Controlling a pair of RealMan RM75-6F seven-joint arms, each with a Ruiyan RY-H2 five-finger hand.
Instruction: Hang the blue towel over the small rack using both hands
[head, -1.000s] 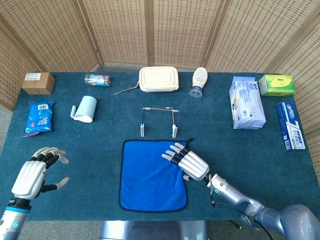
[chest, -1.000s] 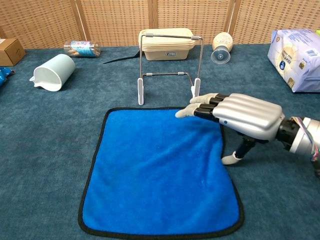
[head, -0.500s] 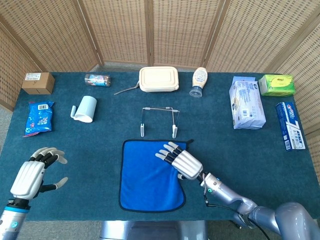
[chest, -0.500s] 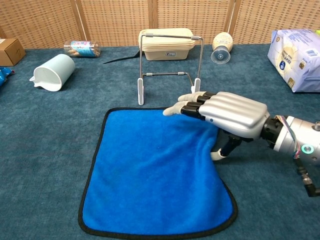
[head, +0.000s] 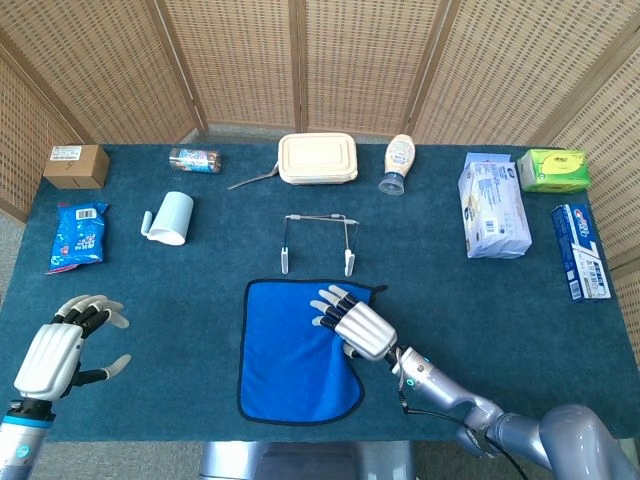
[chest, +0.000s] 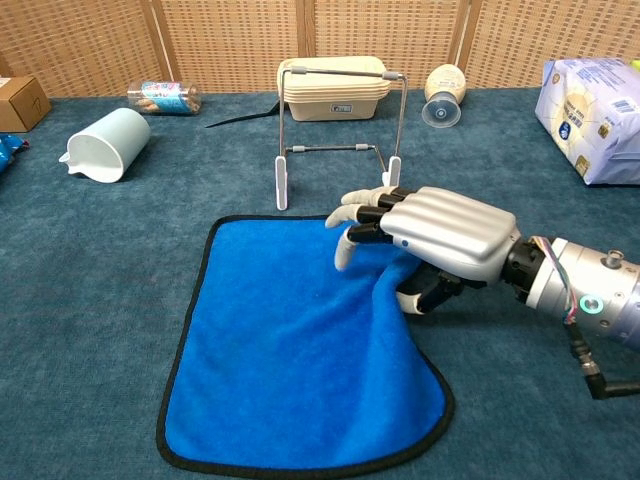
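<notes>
The blue towel (head: 295, 350) lies flat on the desk (head: 480, 310) in the lower middle of the head view, with its right edge gathered and lifted toward the middle. The right robot hand (chest: 440, 235) sits over the towel's upper right part; its fingers (chest: 355, 215) reach across the cloth while the thumb tucks under the bunched edge, so it is grasping the towel there. In the chest view the cloth rises in a fold up to that robot hand, and the lower right corner curves inward.

The small wire rack (head: 318, 240) stands upright just above the towel, near its top edge but apart from it.

The left robot hand (head: 60, 350) is at the lower left of the head view, well apart from the towel, released with its fingers spread and nothing in it.

Further up the frame are a pale blue cup (head: 170, 217) lying on its side at left and a cream lidded box (head: 317, 158) behind the rack.
</notes>
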